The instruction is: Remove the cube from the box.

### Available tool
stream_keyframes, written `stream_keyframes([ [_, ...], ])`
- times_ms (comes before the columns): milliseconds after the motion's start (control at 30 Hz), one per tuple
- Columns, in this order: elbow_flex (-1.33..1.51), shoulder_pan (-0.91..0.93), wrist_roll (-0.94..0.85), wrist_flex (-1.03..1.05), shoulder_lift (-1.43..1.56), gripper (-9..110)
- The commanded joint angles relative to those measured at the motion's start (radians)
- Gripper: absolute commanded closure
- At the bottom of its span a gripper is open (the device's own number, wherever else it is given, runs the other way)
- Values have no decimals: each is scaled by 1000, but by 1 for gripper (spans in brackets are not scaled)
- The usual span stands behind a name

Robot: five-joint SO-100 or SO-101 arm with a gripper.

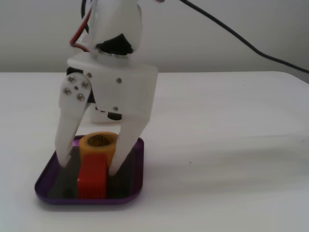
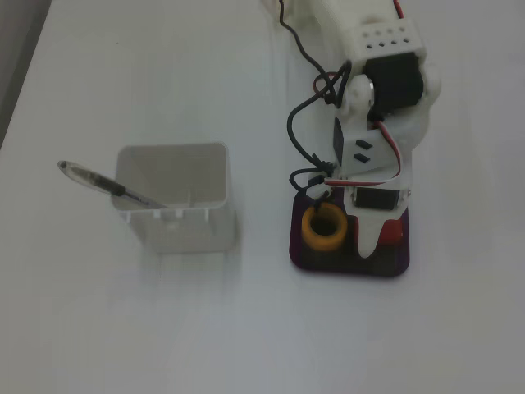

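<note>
The red cube [image 1: 92, 178] stands in the shallow purple box [image 1: 133, 186], near its front rim in a fixed view. My gripper [image 1: 89, 166] reaches down into the box, open. Its two white fingers [image 1: 67, 140] stand either side of the cube with small gaps, tips near the dark floor. From above in a fixed view, the gripper [image 2: 371, 240] covers most of the cube [image 2: 397, 232], and only a red edge shows at the right of the box [image 2: 344, 269]. I cannot tell whether the fingers touch the cube.
A yellow tape roll [image 1: 99, 143] lies in the box behind the cube, close to the fingers; it also shows from above [image 2: 324, 227]. A tall white container [image 2: 176, 201] with a pen [image 2: 102, 182] stands to the left. Black cables [image 2: 299, 131] hang by the arm.
</note>
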Motion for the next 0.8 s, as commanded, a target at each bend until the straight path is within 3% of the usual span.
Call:
stream_keyframes([
  [0,-28,-9,-2,5,15,83],
  [167,-26,-29,-3,17,14,84],
  [467,-26,-31,-48,17,14,102],
  [767,-137,-35,-54,115,58,102],
])
